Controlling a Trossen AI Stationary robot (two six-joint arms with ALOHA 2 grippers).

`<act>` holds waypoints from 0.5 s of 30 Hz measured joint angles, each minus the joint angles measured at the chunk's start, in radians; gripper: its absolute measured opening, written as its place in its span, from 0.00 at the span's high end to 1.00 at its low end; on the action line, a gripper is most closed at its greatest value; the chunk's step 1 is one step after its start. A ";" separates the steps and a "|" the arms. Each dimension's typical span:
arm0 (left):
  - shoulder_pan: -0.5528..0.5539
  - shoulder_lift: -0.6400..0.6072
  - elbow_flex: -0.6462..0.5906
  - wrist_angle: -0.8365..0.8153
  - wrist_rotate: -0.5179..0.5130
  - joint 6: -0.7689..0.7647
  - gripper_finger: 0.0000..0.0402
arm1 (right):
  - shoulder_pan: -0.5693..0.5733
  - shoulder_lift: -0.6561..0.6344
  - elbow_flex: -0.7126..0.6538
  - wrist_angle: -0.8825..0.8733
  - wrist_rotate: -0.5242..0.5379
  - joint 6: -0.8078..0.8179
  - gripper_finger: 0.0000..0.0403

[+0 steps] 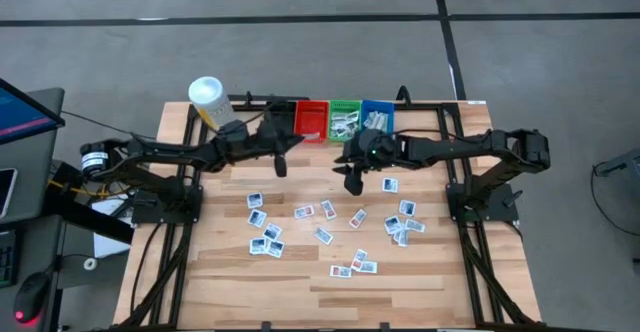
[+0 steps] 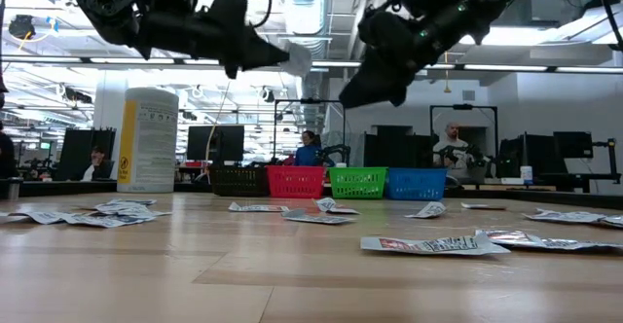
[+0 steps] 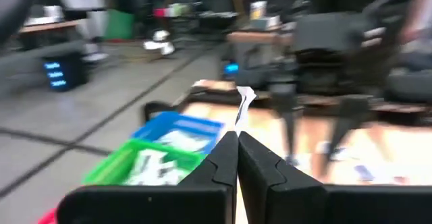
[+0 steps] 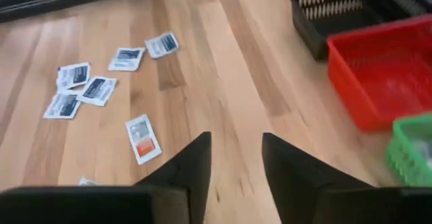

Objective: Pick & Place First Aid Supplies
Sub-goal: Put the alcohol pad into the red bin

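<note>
Overhead, white packets (image 1: 322,228) lie scattered across the wooden table (image 1: 230,282), while both arms hang near the bins. Left wrist view: the left gripper (image 3: 237,137) is pinched tight on 1 thin white packet (image 3: 243,100). Right wrist view: the right gripper (image 4: 236,140) stands parted, empty, above bare wood beside the red bin (image 4: 378,75).

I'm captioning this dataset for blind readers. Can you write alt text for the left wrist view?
The left gripper, fingers shut, pinches a thin white packet edge-on in the air. Beyond it are a green bin and a blue bin, both holding white packets, on the wooden table, with the other arm blurred across from it.
</note>
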 joint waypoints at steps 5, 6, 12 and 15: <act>0.010 0.079 0.000 0.015 -0.170 0.052 0.98 | 0.017 0.000 0.000 -0.042 0.018 0.101 0.66; 0.018 0.106 0.000 0.027 -0.178 0.053 0.97 | 0.023 0.000 0.000 -0.048 0.018 0.121 0.66; 0.105 0.262 0.045 0.053 -0.183 0.054 0.97 | 0.051 0.000 0.000 -0.147 0.014 0.212 0.70; 0.153 0.309 0.094 0.057 -0.178 0.054 0.97 | 0.058 0.000 0.000 -0.205 0.011 0.255 0.72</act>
